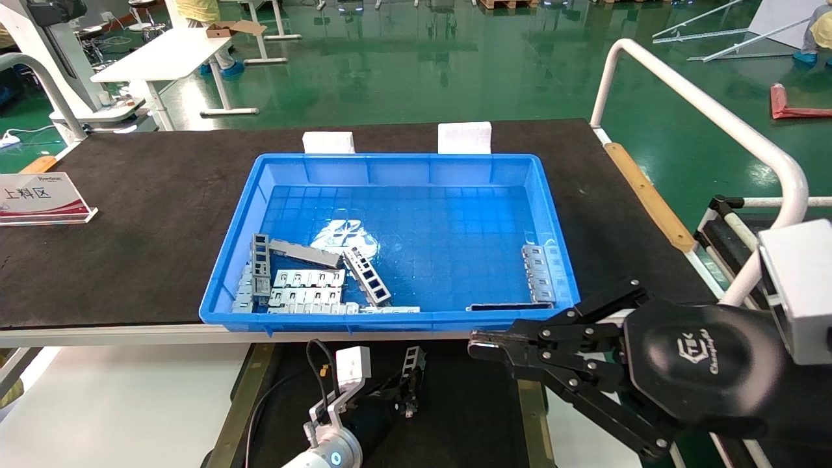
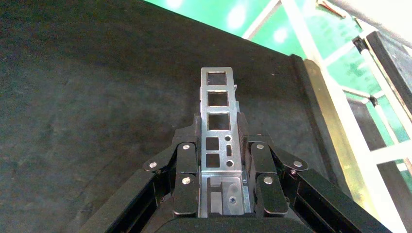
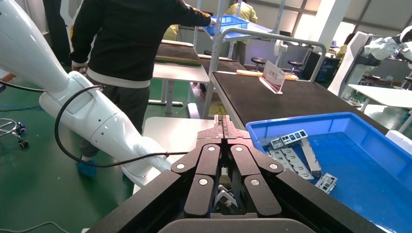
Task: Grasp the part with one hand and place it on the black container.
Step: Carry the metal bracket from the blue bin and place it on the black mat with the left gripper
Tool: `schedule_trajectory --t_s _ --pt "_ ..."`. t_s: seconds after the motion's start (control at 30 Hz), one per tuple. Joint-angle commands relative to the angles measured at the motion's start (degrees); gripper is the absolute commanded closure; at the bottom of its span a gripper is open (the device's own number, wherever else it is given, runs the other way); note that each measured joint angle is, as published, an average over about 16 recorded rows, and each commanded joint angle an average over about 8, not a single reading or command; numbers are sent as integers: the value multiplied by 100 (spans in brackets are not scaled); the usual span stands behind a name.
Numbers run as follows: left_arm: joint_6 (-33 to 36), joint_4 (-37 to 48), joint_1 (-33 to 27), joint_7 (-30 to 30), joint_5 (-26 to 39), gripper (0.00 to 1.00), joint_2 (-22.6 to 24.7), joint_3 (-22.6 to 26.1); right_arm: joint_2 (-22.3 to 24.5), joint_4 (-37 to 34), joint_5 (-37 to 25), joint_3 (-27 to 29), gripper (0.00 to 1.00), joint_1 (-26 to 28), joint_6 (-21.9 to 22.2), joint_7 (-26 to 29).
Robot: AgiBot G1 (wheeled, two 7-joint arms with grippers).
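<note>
Your left gripper [image 2: 219,160] hangs low over the black container [image 1: 468,416], its fingers [image 2: 186,174] closed on the part [image 2: 218,111], a silver-grey channel bar with a row of rectangular windows. In the left wrist view the part sticks out past the fingertips, windowed face towards the camera, with the tray's matte black floor behind it and a dull brass-coloured side rail [image 2: 330,131] off to one side. From your head camera the part [image 1: 412,363] stands roughly upright above the tray, just below the near edge of the table; whether its tip touches the tray floor you cannot tell.

Your right gripper [image 1: 478,344] is parked at the near right corner of the blue bin [image 1: 403,166], just outside the rim and above the tray's right rail. Its fingers [image 3: 224,128] are pressed together with nothing between them.

The bin sits on the large black tabletop mat [image 1: 143,214] and holds more metal pieces: a cluster of windowed bars [image 1: 305,286] in the near left corner, a plain grey strip [image 1: 305,253] lying across them, and another windowed bar [image 1: 539,273] against the right wall.

A small sign with Chinese characters [image 1: 42,198] stands on the left of the mat. In the right wrist view a person in a black top [image 3: 131,43] stands beyond your left arm [image 3: 92,116]
</note>
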Motion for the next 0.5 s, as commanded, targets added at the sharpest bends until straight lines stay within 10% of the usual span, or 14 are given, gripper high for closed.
schedule_trajectory --t_s 0.03,0.27,0.5 --pt "-2 98 7 -10 11 100 56 -44 0 0 0 0 100 0 0 0" --pt "-64 190 -22 -121 -28 91 97 -18 1 0 1 -2 86 0 1 -1" --pt "-147 220 -37 -237 -64 44 110 109 1 0 2 -3 27 1 1 -2"
